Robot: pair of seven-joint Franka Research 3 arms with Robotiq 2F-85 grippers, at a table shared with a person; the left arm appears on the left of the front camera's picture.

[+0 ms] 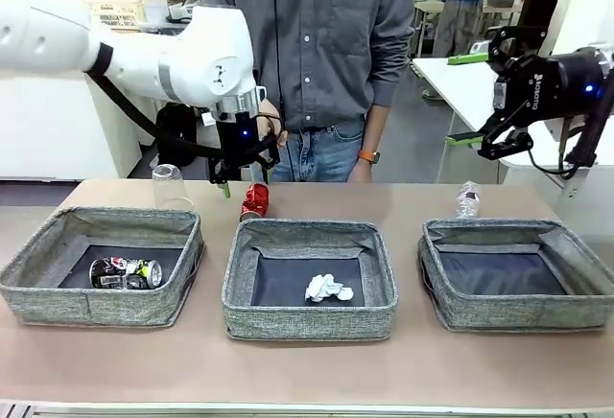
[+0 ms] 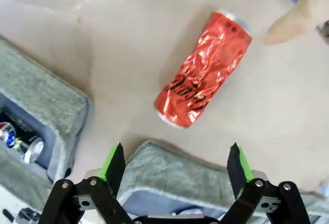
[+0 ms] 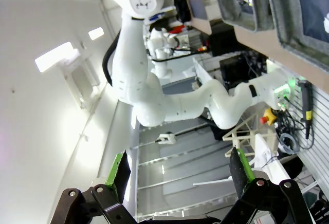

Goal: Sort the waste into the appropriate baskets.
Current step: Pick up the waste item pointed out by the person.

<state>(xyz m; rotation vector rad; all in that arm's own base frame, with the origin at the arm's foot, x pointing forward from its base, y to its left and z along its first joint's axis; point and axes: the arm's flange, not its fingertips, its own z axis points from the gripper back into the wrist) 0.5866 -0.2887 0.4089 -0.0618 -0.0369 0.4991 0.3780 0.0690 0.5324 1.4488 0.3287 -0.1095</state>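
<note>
Red drink can (image 2: 203,70) lay just ahead of the left gripper (image 2: 175,152), whose fingers stood apart, its long axis diagonal to their gap.

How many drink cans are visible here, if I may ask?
2: the red can lies on the table behind the middle basket; the crushed can sits in the left basket.
</note>
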